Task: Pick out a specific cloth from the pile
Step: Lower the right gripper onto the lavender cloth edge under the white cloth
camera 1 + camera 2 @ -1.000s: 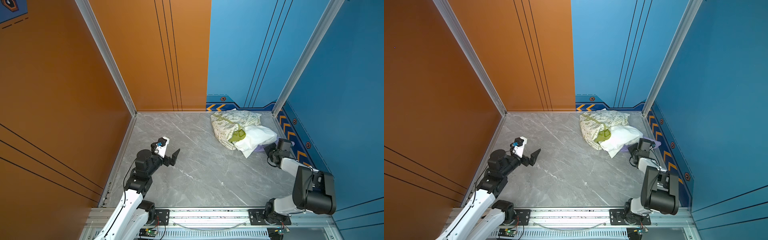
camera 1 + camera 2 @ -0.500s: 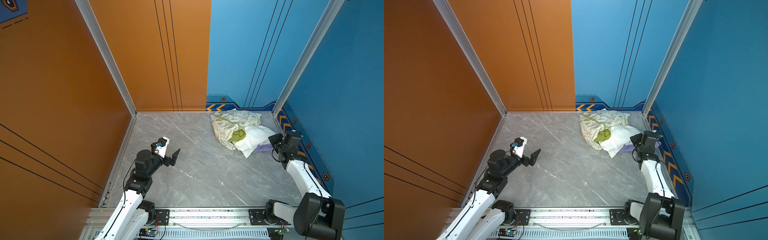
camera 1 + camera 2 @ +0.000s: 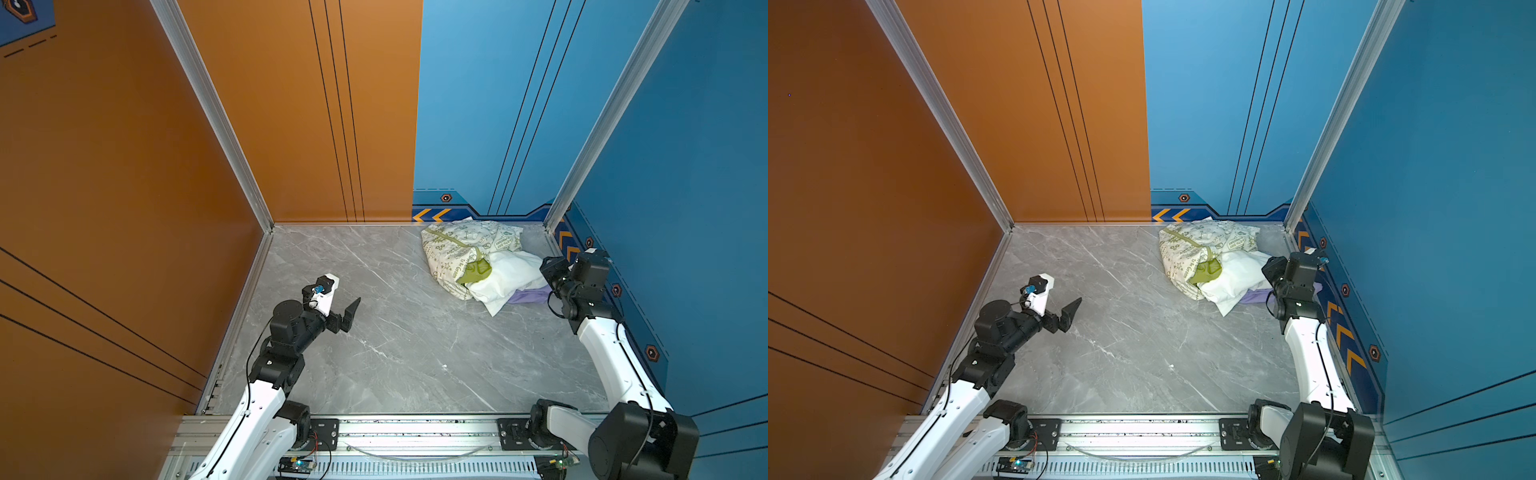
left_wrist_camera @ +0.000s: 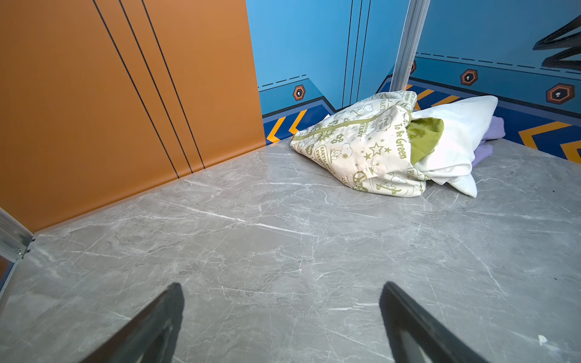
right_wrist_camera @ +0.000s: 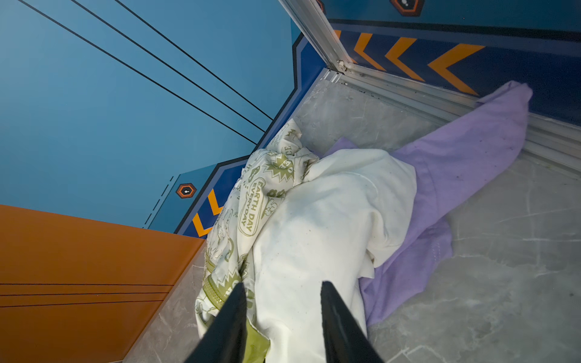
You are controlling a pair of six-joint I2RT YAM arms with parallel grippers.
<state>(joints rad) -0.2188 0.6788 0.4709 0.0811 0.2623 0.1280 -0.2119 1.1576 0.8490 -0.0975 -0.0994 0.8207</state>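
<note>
The pile (image 3: 465,249) (image 3: 1200,249) lies in the far right corner: a cream green-printed piece, an olive piece and a plain white cloth (image 5: 314,235) on top. The lilac cloth (image 5: 465,163) (image 3: 528,296) (image 3: 1252,297) (image 4: 490,132) lies under the white one, and one end reaches the right wall's rail. My right gripper (image 5: 283,283) (image 3: 548,270) hovers open over the white cloth, holding nothing. My left gripper (image 4: 282,285) (image 3: 347,316) stands open over the bare floor on the left, far from the pile.
Orange walls (image 3: 124,187) close the left and back left, blue walls (image 3: 685,187) the back right and right. An aluminium rail (image 5: 440,103) runs along the right wall's foot. The grey marble floor (image 3: 395,340) spreads between the arms.
The right arm has risen from low beside the pile and now reaches over the pile's right edge. Its jaws have opened. The left arm has not moved.
</note>
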